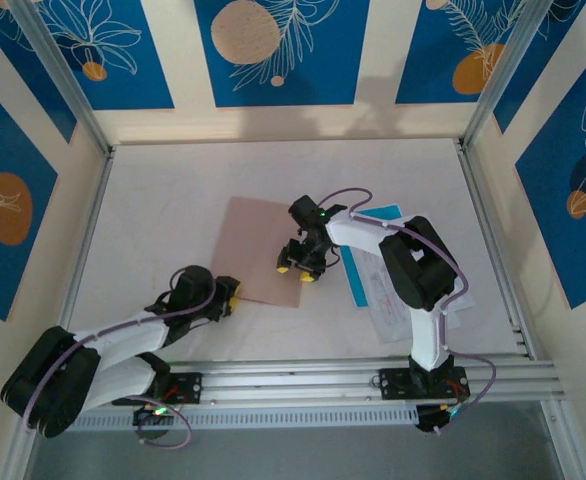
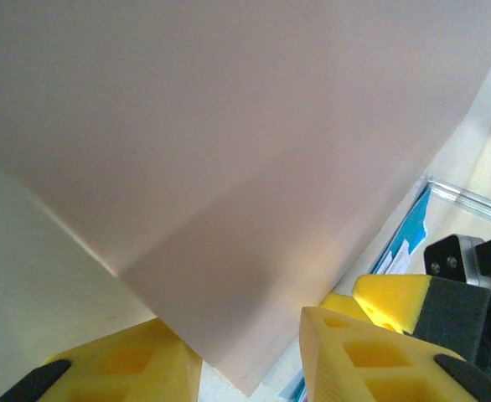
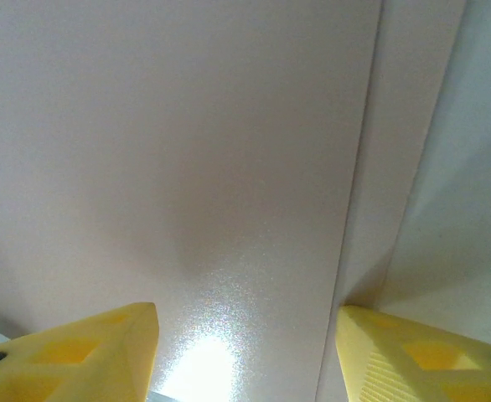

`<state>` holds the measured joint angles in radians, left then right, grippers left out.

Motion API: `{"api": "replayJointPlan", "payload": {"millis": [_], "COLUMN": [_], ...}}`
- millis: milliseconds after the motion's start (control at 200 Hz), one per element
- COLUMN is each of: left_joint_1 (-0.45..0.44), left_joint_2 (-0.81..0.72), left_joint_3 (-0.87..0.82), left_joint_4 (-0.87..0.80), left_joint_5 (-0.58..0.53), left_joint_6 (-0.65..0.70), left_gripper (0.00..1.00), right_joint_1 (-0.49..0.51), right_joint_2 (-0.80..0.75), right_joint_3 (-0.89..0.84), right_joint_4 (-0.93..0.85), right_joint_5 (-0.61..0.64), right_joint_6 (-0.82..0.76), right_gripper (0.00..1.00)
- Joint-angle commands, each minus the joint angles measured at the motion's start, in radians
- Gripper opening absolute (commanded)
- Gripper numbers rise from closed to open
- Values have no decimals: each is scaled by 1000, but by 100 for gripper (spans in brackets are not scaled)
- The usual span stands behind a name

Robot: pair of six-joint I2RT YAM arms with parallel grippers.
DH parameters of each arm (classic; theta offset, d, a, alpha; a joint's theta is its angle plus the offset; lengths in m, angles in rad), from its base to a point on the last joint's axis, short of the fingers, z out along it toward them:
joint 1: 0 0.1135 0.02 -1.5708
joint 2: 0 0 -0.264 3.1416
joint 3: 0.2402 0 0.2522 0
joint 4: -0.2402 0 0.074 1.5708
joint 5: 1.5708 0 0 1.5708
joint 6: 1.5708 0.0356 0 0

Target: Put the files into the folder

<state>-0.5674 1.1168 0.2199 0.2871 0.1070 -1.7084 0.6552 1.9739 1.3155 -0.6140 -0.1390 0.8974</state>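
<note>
Pinkish-tan card, the one folder (image 1: 258,240) lay flat near the middle of the white table (image 1: 153,200), its two leaves one over the other. In the right wrist view a narrow strip of the under leaf showed past the upper leaf's long edge. The files (image 1: 378,295) lay outside it, on the table just to its right and partly under the right arm. They were one cyan-blue sheet (image 1: 355,280) nearest the folder and white printed sheets (image 1: 388,305) overlapping it, their number not countable.

There were two grippers, both at the folder. The right gripper (image 1: 296,272) hung over the folder's right side, its yellow fingers (image 3: 69,356) spread wide and grasping nothing, the card's surface beneath them. The left gripper (image 1: 231,293) was at the folder's near left corner. In its wrist view that corner poked between the yellow fingers (image 2: 124,368), which stood apart with a gap either side of the card, not clenched on it.
</note>
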Motion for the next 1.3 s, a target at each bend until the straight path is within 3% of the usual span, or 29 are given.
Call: {"api": "replayJointPlan", "payload": {"millis": [0,255,450,620,885,1145,1295], "left_joint_1": [-27,-66,-95,-108,-109,-109,-109], "left_joint_2": [5,79,102,26,-94,-95,-107], "left_joint_3": [-11,-11,-4,3,-7,-27,-27], "left_joint_4": [50,158,232,171,87,134,131], "left_joint_5": [-43,-56,-74,-106,-123,-102,-88], "left_joint_6": [-21,-40,-66,-105,-172,-192,-192], "left_gripper": [34,26,0,0,0,0,0], "right_joint_1": [4,-7,-21,-42,-89,-95,-97], "right_joint_2": [42,45,14,-36,-123,-121,-131], "right_joint_3": [-5,-11,-29,-39,-112,-125,-129], "right_joint_4": [-41,-11,31,58,160,256,261], "right_joint_5": [-32,-81,-116,-161,-252,-306,-300], "right_joint_6": [-15,-22,-24,-17,57,149,168], "right_gripper": [60,60,64,71,72,58,28]}}
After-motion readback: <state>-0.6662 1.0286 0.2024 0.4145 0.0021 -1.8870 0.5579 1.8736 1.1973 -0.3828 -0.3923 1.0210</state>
